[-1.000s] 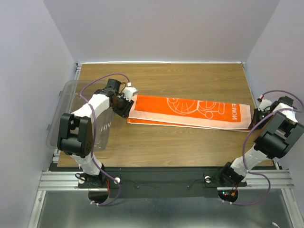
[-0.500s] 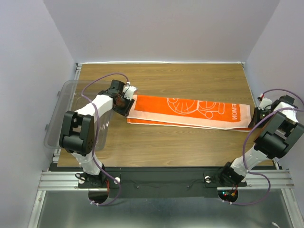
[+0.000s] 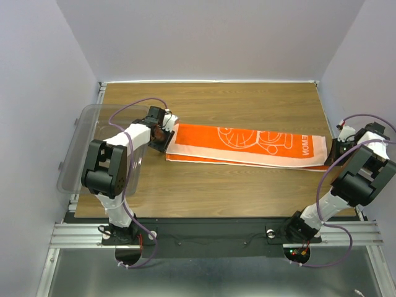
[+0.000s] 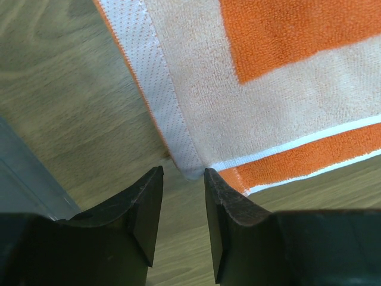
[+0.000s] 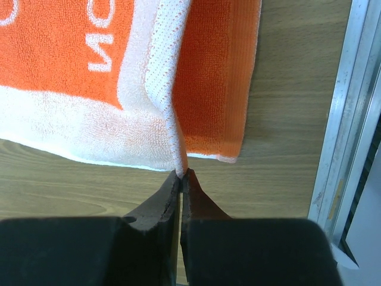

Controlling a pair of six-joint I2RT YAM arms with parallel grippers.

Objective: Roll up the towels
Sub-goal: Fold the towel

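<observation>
The orange towel point(image 3: 247, 145) lies stretched across the middle of the table, folded lengthwise, its orange panel with the cat outline and lettering facing up. My left gripper point(image 3: 162, 137) is at the towel's left end; in the left wrist view point(image 4: 183, 174) its jaws stand apart with the towel's near corner point(image 4: 190, 170) just beyond the tips, not held. My right gripper point(image 3: 334, 153) is at the right end; in the right wrist view point(image 5: 182, 174) it is shut on the towel's white hem corner point(image 5: 169, 107), and the orange lower layer point(image 5: 220, 83) lies flat beside it.
A clear plastic tub point(image 3: 93, 148) sits at the table's left edge, right beside my left arm. A metal rail point(image 5: 348, 119) runs along the table's right edge close to my right gripper. Pale grey walls close in the table on three sides.
My left gripper has shifted a little to the right and nearer the towel's left end. The towel and my right gripper have stayed put.
</observation>
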